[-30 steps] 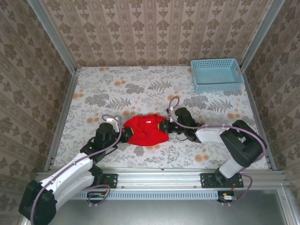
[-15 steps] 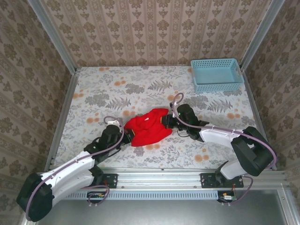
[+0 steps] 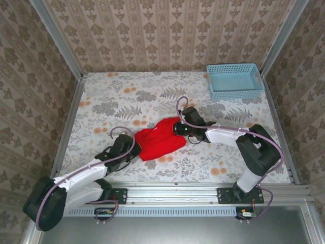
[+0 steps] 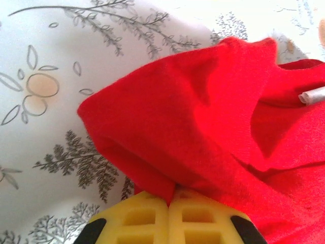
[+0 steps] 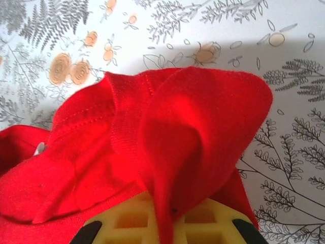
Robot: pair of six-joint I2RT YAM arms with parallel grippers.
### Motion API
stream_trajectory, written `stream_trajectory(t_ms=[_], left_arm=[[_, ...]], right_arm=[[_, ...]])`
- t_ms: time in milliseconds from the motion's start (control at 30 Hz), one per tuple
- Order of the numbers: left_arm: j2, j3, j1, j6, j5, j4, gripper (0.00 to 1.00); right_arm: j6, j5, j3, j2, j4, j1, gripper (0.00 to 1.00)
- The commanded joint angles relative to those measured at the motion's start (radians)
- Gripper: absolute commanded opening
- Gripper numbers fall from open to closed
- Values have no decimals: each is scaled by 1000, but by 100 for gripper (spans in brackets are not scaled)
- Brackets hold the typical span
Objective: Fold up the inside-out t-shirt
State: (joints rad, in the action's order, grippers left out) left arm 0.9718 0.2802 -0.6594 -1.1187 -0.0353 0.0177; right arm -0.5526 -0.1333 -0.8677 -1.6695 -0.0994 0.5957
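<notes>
Shirt [image 3: 158,142]: bunched red heap on tabletop [image 3: 101,96], front middle, between both arms.
Left fingers [image 4: 168,206]: shut tight on near-left fold of shirt, cloth squeezed up out of them.
Right fingers [image 3: 177,130]: pinching far-right edge; stitched hem shows in right wrist view.
Why two grips at opposite ends: likely so arms can pull apart and spread shirt flat.
Shirt not flat yet, no fold made.
Small white bit [image 4: 314,95], maybe tag, peeks out.
Basket [image 3: 235,80]: back right corner, well apart, out of way.

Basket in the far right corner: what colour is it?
The basket is light blue, seen best from the top camera.
</notes>
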Motion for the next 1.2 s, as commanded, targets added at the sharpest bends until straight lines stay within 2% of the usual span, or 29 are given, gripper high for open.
stream_trajectory(t_ms=[0, 33, 100, 133, 200, 300, 367, 500, 567, 600, 767, 900, 1033, 1167], left_arm=[[-41, -11, 5, -63, -46, 143, 8], [-61, -7, 4, -62, -52, 175, 14], [-118, 21, 3, -60, -76, 290, 34], [-144, 40, 4, -55, -93, 348, 41], [-198, 83, 3, -37, -147, 479, 48], [-245, 138, -10, 2, -202, 574, 52], [-231, 177, -57, 29, -222, 574, 53], [-79, 309, -262, 28, -361, 608, 53], [21, 356, -324, 22, -390, 595, 55], [73, 361, -326, 18, -362, 566, 55], [260, 288, -268, 0, -223, 357, 49], [356, 265, -205, 53, -171, 273, 41], [439, 278, -74, 165, -131, 192, 38], [556, 400, 96, 302, -84, 167, 38]], right_arm=[[27, 29, -32, -11, 59, -13, 15], [35, 35, -38, -5, 73, -13, 21], [56, 66, -56, 21, 131, -13, 36], [67, 80, -61, 37, 156, -13, 43], [88, 111, -64, 81, 212, -12, 55], [119, 152, -40, 163, 268, 1, 62], [142, 188, -21, 219, 308, 34, 64], [153, 257, 24, 302, 344, 134, 64], [129, 270, 39, 297, 347, 176, 66], [108, 272, 43, 285, 345, 187, 66], [30, 294, 68, 126, 271, 191, 64], [-1, 237, 41, 10, 187, 176, 57], [-37, 192, -31, -89, 129, 156, 53], [-109, 152, -112, -177, 87, 85, 55]])
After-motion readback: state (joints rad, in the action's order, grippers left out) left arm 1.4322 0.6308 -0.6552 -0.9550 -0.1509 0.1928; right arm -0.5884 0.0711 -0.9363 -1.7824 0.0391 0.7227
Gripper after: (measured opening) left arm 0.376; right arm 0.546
